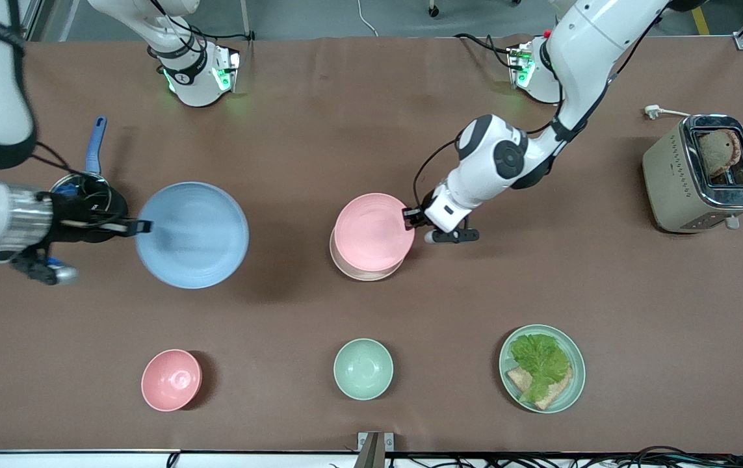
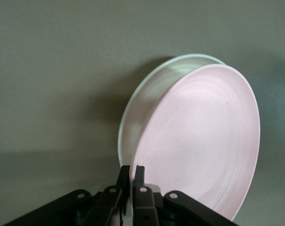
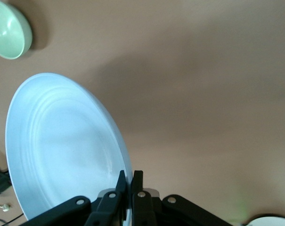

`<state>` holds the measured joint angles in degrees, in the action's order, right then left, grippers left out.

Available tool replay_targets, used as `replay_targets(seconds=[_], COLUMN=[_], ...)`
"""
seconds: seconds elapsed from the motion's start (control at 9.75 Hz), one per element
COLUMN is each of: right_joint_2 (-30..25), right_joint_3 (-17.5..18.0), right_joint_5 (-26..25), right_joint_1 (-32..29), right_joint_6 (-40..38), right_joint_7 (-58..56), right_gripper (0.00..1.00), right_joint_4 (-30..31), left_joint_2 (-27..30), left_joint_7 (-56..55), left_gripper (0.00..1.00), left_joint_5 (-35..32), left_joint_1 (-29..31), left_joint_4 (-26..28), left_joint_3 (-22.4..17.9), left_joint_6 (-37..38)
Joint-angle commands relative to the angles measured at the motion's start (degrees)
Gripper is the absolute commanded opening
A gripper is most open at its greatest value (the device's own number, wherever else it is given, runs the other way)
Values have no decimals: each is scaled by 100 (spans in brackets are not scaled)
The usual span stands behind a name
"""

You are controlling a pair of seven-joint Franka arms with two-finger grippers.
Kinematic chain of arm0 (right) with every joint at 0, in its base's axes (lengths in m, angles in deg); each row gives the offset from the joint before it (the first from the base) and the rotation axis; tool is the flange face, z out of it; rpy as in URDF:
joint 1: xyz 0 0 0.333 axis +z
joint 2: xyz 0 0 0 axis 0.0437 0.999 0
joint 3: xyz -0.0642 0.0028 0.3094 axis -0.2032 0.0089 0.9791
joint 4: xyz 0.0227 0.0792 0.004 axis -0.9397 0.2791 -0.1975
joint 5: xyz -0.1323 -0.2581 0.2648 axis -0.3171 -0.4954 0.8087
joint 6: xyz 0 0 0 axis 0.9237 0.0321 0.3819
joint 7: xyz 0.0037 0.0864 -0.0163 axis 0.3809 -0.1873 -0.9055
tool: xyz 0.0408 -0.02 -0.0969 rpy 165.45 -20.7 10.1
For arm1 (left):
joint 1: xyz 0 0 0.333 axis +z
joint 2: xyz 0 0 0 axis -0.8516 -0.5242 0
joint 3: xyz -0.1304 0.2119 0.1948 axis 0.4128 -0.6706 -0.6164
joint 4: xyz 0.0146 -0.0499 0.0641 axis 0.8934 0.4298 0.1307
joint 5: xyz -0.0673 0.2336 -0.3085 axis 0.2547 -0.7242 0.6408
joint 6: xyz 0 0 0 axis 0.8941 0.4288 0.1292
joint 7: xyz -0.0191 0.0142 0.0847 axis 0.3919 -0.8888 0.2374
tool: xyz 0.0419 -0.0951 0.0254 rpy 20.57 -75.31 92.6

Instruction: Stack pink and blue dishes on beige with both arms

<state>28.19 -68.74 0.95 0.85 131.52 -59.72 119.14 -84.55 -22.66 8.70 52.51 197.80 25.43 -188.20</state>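
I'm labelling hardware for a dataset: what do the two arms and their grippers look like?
Both arms are glossy white shells with black joint bands and loose black cables. The left gripper and right gripper are small, dark, with thin black fingers. The right arm has a silver ribbed wrist section; both bases glow green.

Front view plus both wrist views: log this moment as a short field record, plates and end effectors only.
pink plate: held over the beige plate, tilted
blue plate: lifted above the table
left end effector: shut on the pink plate's rim
right end effector: shut on the blue plate's rim
stack status: neither plate released yet
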Motion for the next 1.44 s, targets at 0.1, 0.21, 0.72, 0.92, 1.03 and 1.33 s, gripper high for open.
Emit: replay_targets(seconds=[0.1,0.21,0.72,0.92,1.03,1.33], right_joint_2=[-239,-230,357,620,892,1070], right_joint_3=[952,1138,2051,2298,2387,2554], right_joint_5=[-80,-72,-45,-45,-45,-54], right_joint_1=[-90,-98,-11,112,243,446], right_joint_6=[1187,1670,3497,4501,5210,5797], right_joint_7=[708,708,1015,1024,1042,1156], right_gripper=[1,1,2,3,4,5], right_joint_4=[1076,1445,2034,2414,2589,2767], left_joint_2=[-554,-572,865,1604,1956,2985], left_joint_7=[-775,-838,-95,547,1125,2617], left_gripper=[19,56,100,100,100,100], left_joint_5=[-953,-972,-1175,-1175,-1157,-1166], left_joint_1=[-28,-10,113,104,122,139], left_joint_4=[-359,-465,-413,-457,-483,-815], left_joint_3=[-52,-70,-718,-1236,-1526,-2580], left_joint_6=[-107,-107,1768,2911,3326,4538])
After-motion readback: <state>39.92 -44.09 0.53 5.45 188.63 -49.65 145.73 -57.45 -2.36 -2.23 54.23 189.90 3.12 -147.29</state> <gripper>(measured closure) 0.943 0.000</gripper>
